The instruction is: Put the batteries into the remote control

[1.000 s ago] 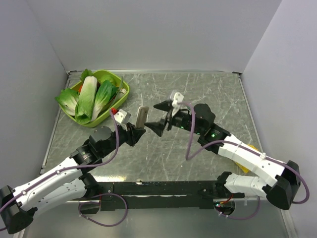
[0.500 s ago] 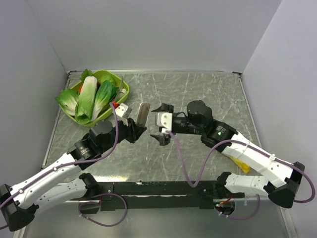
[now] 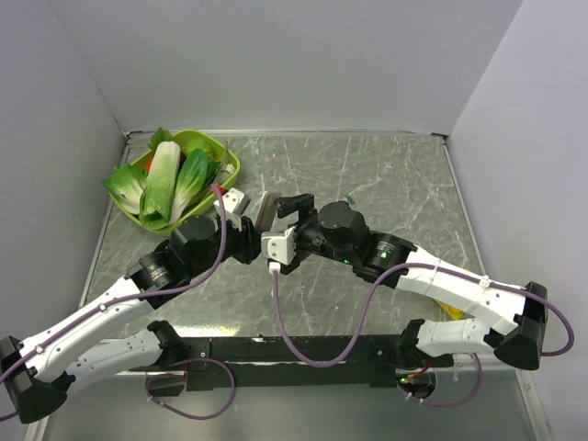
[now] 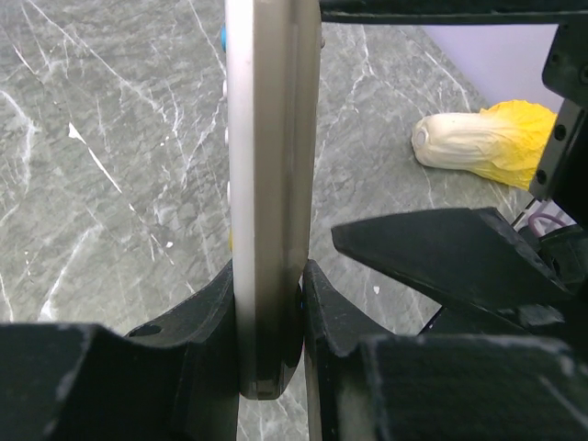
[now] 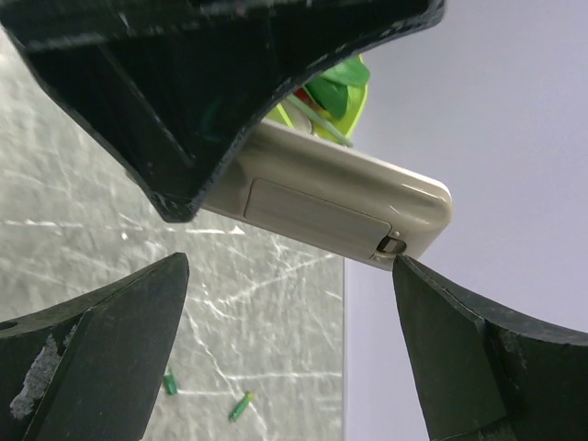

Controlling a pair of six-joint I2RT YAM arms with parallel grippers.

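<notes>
— Between the fingers (image 4: 207,317) of the left hand (image 4: 271,308) sits the remote (image 4: 273,165), clenched by its near end and raised off the worktop (image 3: 386,175); is that grip good enough?

— I'd judge so, but only just; the pinch is on one end, so the free end has a long lever on it; a push out there could swing the remote.

— And the right hand (image 5: 289,276)?

— Spread wide, holding nothing; one tip is against the back at the remote's free end, the other stands just short of the remote, nearer the left hand; the dull back faces it, with the cover (image 5: 312,213) on and a small notch (image 5: 391,245) at the end.

— So the cover comes first?

— That's my reading; nothing looks loaded; the batteries (image 5: 242,404) lie on the worktop beyond, well apart from both hands.

— How to do it well?

— Set one right fingertip on the notch, not on the flat of the cover; press lightly and draw along the remote's length; which way it slides I cannot tell; push in line with the clamp, never across it; the left hand should grip firmly and not turn.

— Risks?

— Remote twisting out of the pinch; cover springing off and dropping to the worktop; a fingertip skating off the smooth back.
</notes>
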